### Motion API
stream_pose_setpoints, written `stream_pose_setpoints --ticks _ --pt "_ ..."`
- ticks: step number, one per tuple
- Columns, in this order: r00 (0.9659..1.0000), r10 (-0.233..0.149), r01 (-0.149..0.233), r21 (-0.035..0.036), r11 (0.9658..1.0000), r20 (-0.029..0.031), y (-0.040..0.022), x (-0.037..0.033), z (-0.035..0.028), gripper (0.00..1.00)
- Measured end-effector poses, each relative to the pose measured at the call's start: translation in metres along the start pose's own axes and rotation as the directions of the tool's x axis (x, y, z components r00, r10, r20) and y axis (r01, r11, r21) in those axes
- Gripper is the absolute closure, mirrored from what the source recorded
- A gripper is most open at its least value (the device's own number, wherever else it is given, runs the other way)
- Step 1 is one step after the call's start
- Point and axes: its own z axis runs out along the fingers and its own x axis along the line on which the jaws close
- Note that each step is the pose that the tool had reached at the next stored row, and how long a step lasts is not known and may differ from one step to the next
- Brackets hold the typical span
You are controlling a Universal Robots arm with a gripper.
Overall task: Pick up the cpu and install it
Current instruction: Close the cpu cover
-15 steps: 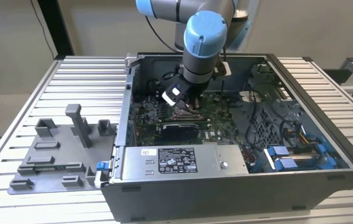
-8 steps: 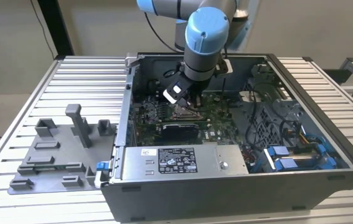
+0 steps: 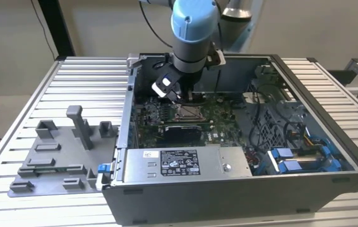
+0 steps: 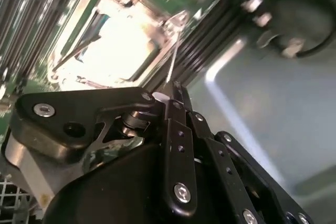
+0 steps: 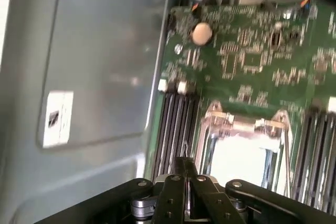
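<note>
The open computer case (image 3: 330,142) lies on the table with its motherboard (image 3: 223,113) exposed. On the board, the square metal socket frame (image 3: 188,112) holds a pale, bright square that looks like the cpu (image 5: 242,157) (image 4: 113,43), lying flat inside the frame. My gripper (image 3: 188,97) hangs just above the socket's far edge. In both wrist views its thin black fingertips (image 5: 185,160) (image 4: 175,85) are pressed together. A thin metal lever wire (image 4: 171,64) runs right past the tips; whether it is pinched I cannot tell.
Grey plastic fixture blocks (image 3: 59,151) sit on the slatted table at the exterior view's left. Inside the case are the power supply (image 3: 179,163) in front, blue connectors (image 3: 305,158) at the right and dark memory slots (image 5: 176,124) beside the socket.
</note>
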Motion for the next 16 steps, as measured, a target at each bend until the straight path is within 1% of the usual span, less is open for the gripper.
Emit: stream_pose_setpoints --ticks 5,6,7,8,9,10,11,12,16 --pt "1.0000 0.000 0.000 -0.0009 1.0000 0.0000 -0.0224 0.0035 -0.0013 1.00" --pt "1.0000 -0.002 0.002 -0.0040 1.0000 -0.0003 -0.0270 0.0039 -0.0011 1.00" --pt "1.0000 -0.005 0.005 -0.0112 0.9999 -0.0013 -0.0312 0.0043 -0.0009 1.00" --pt "1.0000 -0.008 0.008 -0.0198 0.9998 -0.0031 -0.0338 0.0045 -0.0007 1.00" --pt "0.9999 -0.013 0.013 -0.0300 0.9995 -0.0044 -0.0351 0.0045 -0.0004 1.00" --pt "0.9998 -0.018 0.017 -0.0368 0.9992 -0.0046 -0.0353 0.0042 0.0001 1.00" --pt "0.9997 -0.022 0.022 -0.0427 0.9988 -0.0044 -0.0354 0.0039 0.0008 1.00" --pt "0.9997 -0.025 0.025 -0.0464 0.9986 -0.0047 -0.0355 0.0032 0.0020 1.00" --pt "0.9997 -0.026 0.025 -0.0467 0.9986 -0.0044 -0.0364 0.0003 0.0083 1.00"
